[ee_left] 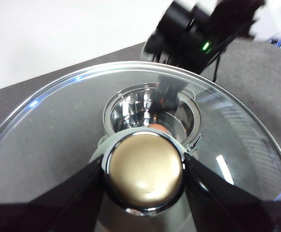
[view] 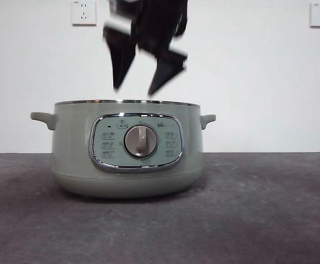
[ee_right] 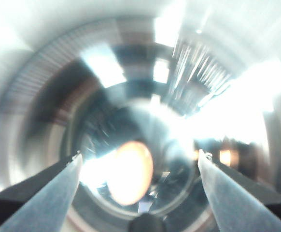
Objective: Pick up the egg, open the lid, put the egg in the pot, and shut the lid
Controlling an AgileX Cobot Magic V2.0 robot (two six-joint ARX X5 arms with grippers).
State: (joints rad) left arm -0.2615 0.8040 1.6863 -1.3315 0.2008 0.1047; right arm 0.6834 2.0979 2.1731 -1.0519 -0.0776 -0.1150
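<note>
The pot [view: 127, 157] stands uncovered on the grey table [view: 259, 220]; the egg [ee_right: 130, 171] lies on its shiny floor, seen blurred in the right wrist view and as a small reddish sliver [ee_left: 158, 127] through the glass in the left wrist view; the right gripper [view: 135, 88] hangs just above the pot's rim, jaws spread wide and holding nothing; the left gripper [ee_left: 144, 171] is clamped on the knob [ee_left: 144, 175] of the lid [ee_left: 58, 140], held up over the pot and out of the front view; two wall sockets [view: 83, 12] sit on the white wall behind.
</note>
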